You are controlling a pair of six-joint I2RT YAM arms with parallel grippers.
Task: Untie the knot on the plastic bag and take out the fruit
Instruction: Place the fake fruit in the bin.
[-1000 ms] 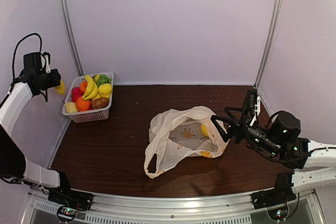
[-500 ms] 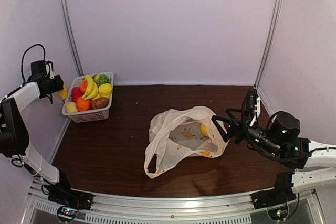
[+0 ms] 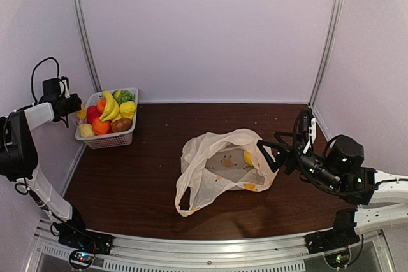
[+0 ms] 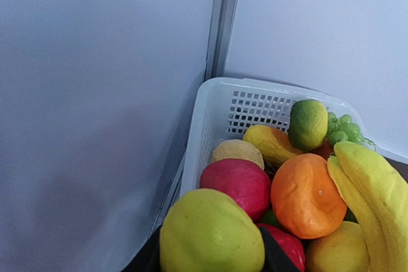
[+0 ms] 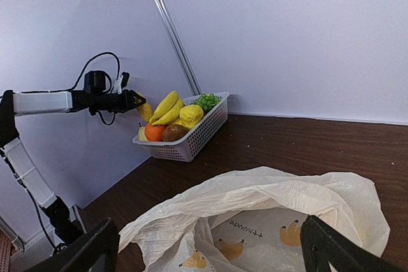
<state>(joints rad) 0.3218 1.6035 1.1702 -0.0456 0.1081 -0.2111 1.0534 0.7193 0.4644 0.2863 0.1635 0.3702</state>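
Between the fingers of the left gripper [image 4: 210, 262], clenched on it, sits a yellow-green fruit [image 4: 210, 237]; just ahead lies the white basket [image 4: 220, 116] (heaped with other fruit [image 4: 306, 195]). The right gripper [image 5: 213, 250] is spread wide, the plastic bag [image 5: 255, 199] lying open just ahead, a yellow piece [image 3: 247, 157] inside.

Basket [image 3: 107, 139] piled full w/ fruit [image 3: 109, 105], hemmed by side wall [image 3: 38, 42] & corner post [image 3: 86, 49]; open table [image 3: 140, 183] btwn it & plastic bag [image 3: 210, 148] gives passing room.
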